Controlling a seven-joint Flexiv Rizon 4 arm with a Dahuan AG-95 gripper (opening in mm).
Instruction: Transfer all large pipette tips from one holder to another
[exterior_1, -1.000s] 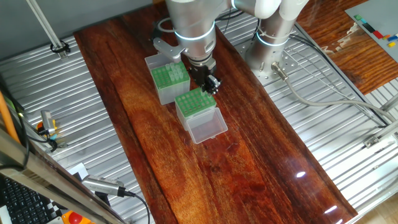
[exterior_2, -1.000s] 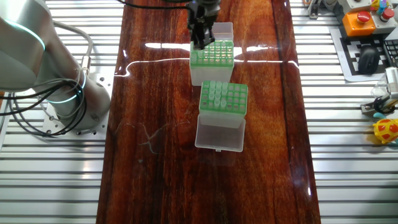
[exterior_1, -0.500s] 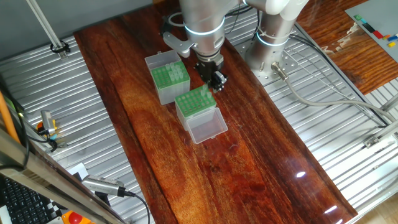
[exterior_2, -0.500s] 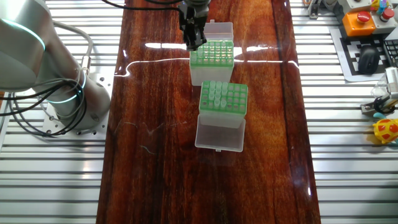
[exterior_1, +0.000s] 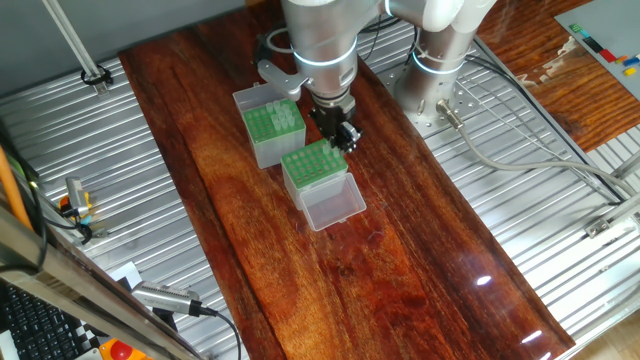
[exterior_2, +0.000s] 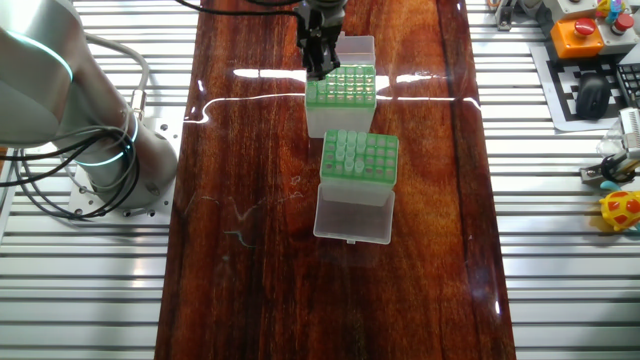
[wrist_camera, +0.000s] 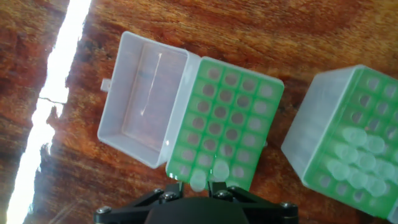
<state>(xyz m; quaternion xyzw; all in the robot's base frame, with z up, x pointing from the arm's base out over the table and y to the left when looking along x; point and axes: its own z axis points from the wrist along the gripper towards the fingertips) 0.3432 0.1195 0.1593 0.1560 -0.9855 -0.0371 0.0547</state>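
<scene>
The holder with pale see-through sides (exterior_2: 360, 158) carries several large pipette tips (exterior_2: 345, 150) along one side of its green grid; its clear lid (exterior_2: 353, 215) lies open. In the hand view that holder (wrist_camera: 348, 143) sits at the right. Behind it stands another, the grey-sided box (exterior_2: 341, 95), with its whitish lid (wrist_camera: 140, 99) open; two tips stand in its grid (wrist_camera: 224, 124). My gripper (exterior_2: 322, 62) (exterior_1: 344, 135) hovers over that box's edge. It (wrist_camera: 198, 186) looks slightly open just above a pale tip (wrist_camera: 198, 179).
The dark wooden board (exterior_2: 260, 250) lies on slatted metal (exterior_2: 90, 280). The arm's base (exterior_2: 110, 150) stands to one side of the board. Controllers and small coloured items (exterior_2: 600, 60) lie off the other side.
The gripper shifted a little sideways off the grey-sided box's corner half a second ago and has come back to nearly where it was. Both boxes stay put.
</scene>
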